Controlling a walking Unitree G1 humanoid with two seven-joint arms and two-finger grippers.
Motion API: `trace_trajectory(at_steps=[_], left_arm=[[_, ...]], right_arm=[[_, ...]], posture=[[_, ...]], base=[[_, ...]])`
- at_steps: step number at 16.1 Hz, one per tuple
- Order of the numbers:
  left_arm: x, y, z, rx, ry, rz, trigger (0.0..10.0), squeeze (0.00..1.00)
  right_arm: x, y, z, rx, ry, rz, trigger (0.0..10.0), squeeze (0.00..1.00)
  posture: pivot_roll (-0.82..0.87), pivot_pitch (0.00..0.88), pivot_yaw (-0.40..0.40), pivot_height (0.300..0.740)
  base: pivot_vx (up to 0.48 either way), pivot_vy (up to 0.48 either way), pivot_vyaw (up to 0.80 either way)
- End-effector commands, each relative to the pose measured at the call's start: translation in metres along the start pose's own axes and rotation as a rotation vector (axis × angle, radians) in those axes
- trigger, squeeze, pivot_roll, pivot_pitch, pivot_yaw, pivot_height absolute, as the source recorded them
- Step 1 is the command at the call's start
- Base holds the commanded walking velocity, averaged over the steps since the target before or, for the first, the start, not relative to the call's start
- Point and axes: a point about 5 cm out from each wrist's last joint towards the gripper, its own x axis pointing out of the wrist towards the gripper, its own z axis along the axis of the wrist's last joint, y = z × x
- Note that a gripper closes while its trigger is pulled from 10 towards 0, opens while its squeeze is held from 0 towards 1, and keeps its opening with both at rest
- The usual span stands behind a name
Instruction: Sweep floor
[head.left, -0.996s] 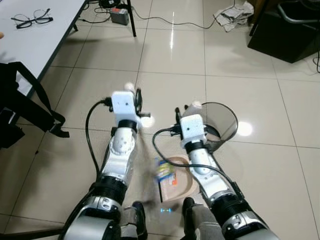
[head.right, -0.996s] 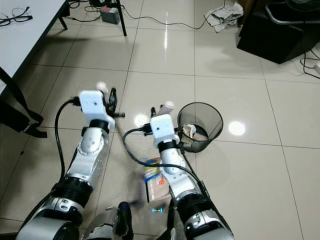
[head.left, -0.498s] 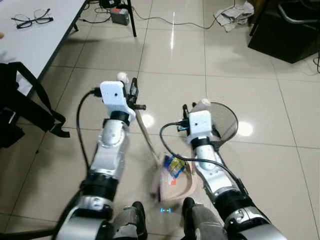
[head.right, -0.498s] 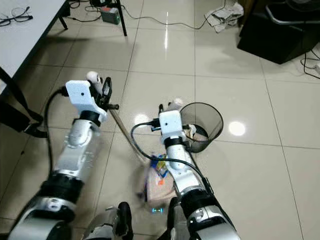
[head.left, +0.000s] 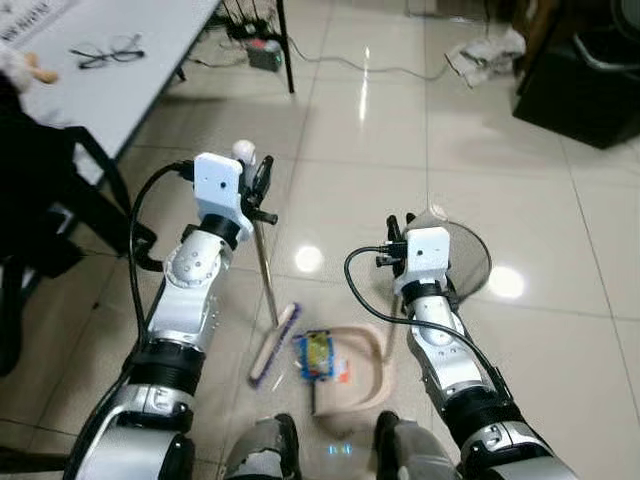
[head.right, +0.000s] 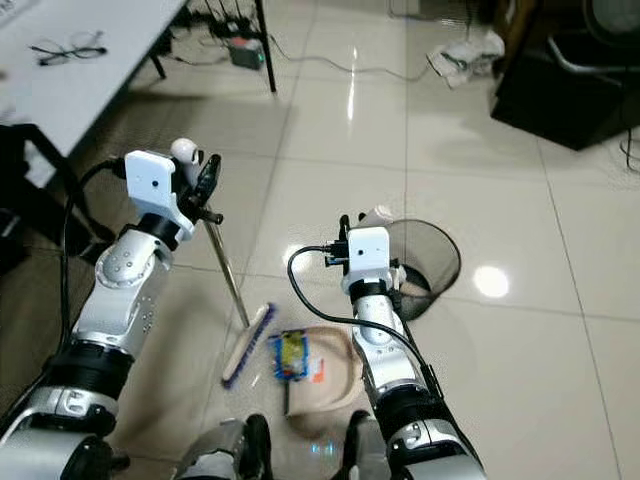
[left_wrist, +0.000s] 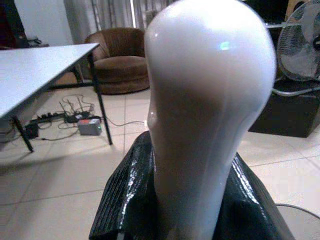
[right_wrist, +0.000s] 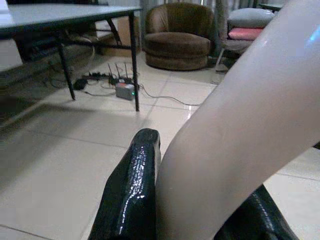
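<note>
My left gripper (head.left: 262, 188) is shut on the thin handle of a broom (head.left: 266, 275), whose white rounded tip (left_wrist: 210, 100) fills the left wrist view. The broom's head (head.left: 272, 346) rests on the tiles left of a beige dustpan (head.left: 358, 378). A blue and yellow snack wrapper (head.left: 316, 355) lies at the pan's left edge, between broom head and pan. My right gripper (head.left: 402, 228) is shut on the dustpan's upright beige handle (right_wrist: 240, 140). A black mesh bin (head.left: 468, 258) stands just right of that gripper.
A white table (head.left: 120, 70) with glasses stands at the far left, with a black bag (head.left: 40, 190) below it. Cables and a power strip (head.left: 265, 52) lie beyond. Crumpled paper (head.left: 485, 55) and a black cabinet (head.left: 585, 80) are at the far right. My feet (head.left: 262, 452) are near the pan.
The whole view has shifted. The broom has swung upright and its head now rests left of the pan. The wrapper now lies at the pan's left edge.
</note>
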Motion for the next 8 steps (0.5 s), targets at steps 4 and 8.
trace_trajectory(at_steps=[4, 8], left_arm=[[0.003, 0.019, 0.002, 0.166, 0.018, 0.017, 10.0, 0.0], [-0.002, 0.01, -0.019, 0.154, 0.084, 0.063, 10.0, 0.0]], right_arm=[[0.001, -0.003, 0.006, 0.052, -0.046, 0.004, 10.0, 0.0], [-0.003, -0.007, 0.003, 0.054, -0.037, -0.009, 10.0, 0.0]], posture=[[-0.03, 0.047, 0.088, 0.74], [-0.05, 0.047, 0.087, 0.74]], base=[[0.0, 0.0, 0.0], [0.0, 0.0, 0.0]])
